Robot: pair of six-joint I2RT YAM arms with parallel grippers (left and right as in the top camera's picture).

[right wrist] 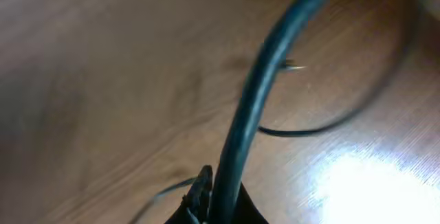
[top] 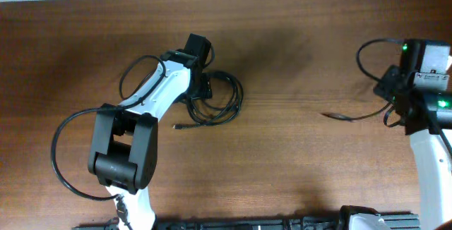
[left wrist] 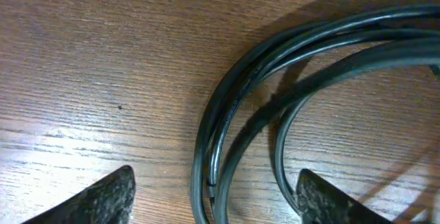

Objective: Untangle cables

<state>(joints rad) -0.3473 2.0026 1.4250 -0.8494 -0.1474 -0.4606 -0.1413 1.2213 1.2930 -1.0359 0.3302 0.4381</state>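
Since coiled cables (left wrist: pixel 230 90) sit directly beneath the released L end effector (left wrist: pixel 214 177), L arm is nearer; R end effector (right wrist: pixel 206 198) grips a separate cord (right wrist: pixel 251 93).

Brown wood-grain table (top: pixel 296 173), pale strip along the far edge. Left arm (top: pixel 152 92), white with black joints, reaches from the near-left corner up and to the right. The left gripper (top: pixel 201 94) is down over the left side of a coil of cables (top: pixel 229 103); finger gap not readable from above. The coil is black, several loops lying flat, with one plug end (top: pixel 178 127) trailing out at the near left. Well apart to the right, a loose cord (top: pixel 353 116) hangs from the right gripper. Its right end runs in under the head of the right arm (top: pixel 424 138). Two green lights on that arm.
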